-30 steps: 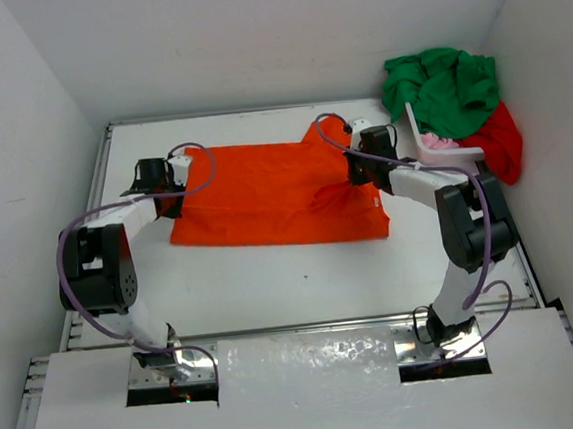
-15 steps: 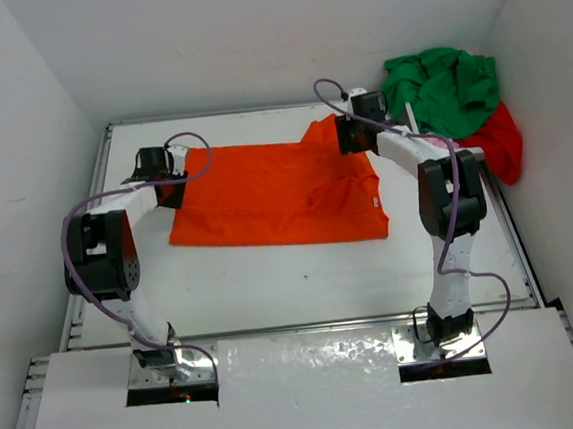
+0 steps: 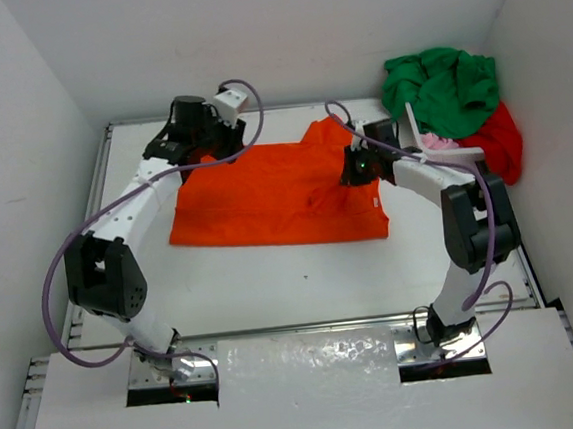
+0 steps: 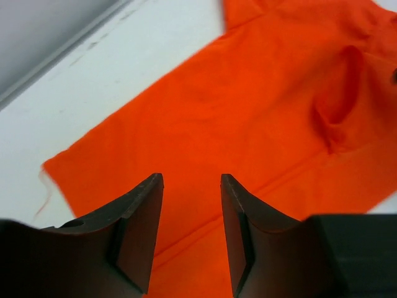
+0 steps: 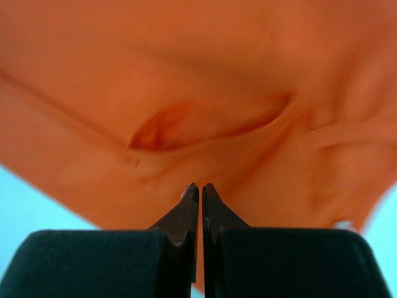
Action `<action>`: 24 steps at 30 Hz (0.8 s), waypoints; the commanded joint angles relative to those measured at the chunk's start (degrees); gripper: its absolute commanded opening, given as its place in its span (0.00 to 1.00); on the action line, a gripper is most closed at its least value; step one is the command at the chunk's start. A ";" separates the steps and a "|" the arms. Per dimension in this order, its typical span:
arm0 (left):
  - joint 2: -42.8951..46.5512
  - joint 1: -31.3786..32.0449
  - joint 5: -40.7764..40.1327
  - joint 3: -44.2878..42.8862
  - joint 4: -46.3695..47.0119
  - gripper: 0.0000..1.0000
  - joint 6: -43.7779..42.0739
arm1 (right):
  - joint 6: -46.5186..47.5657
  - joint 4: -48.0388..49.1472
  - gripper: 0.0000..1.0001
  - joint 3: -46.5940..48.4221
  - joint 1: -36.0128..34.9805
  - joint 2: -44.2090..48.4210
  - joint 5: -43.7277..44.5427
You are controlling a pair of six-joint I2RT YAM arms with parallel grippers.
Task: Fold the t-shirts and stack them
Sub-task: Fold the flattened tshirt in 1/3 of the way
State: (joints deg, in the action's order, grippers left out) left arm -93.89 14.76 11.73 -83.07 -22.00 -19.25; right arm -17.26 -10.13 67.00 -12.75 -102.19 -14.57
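The orange t-shirt (image 3: 265, 196) lies spread flat in the middle of the table, with a wrinkle near its right side. My left gripper (image 3: 182, 138) is raised above the shirt's far left corner. In the left wrist view it (image 4: 191, 177) is open and empty, with the orange cloth (image 4: 260, 112) below. My right gripper (image 3: 357, 169) is over the shirt's right part. In the right wrist view it (image 5: 200, 185) is shut, with blurred orange cloth (image 5: 205, 81) just ahead and nothing visible between the jaws. The green t-shirt (image 3: 440, 81), red t-shirt (image 3: 502, 141) and pink t-shirt (image 3: 442, 144) are bunched at the far right.
A white lattice basket (image 3: 426, 130) stands tipped at the far right among the bunched shirts. White walls close in the table at the back and both sides. The table's raised rim (image 3: 102, 170) runs along the left.
My left arm has lifted off the shirt's left edge and swung back and to the right. My right gripper has moved from the shirt's far edge toward me, over its right part.
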 commanded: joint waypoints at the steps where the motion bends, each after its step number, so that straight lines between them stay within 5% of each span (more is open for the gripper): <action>1: -1.82 -1.93 2.70 -0.96 -6.47 0.40 2.02 | -3.22 4.42 0.00 -3.10 -4.46 0.24 -6.61; 9: 3.09 -10.89 -1.53 11.24 -5.51 0.39 0.00 | -3.58 1.87 0.00 4.35 -7.29 -9.50 -6.97; 18: 6.79 -19.24 -4.78 21.36 -3.22 0.39 -3.16 | -0.76 -7.87 0.00 25.70 -7.29 -24.97 -7.75; 24: 8.72 -19.69 -4.96 23.13 -3.05 0.41 -5.10 | 2.22 -12.80 0.03 33.35 -7.20 -21.84 -5.22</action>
State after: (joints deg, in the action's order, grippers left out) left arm -88.18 -4.60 6.63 -60.12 -27.24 -22.55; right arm -17.89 -20.23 94.80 -20.05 -128.44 -20.93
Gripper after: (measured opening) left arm 0.404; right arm 0.018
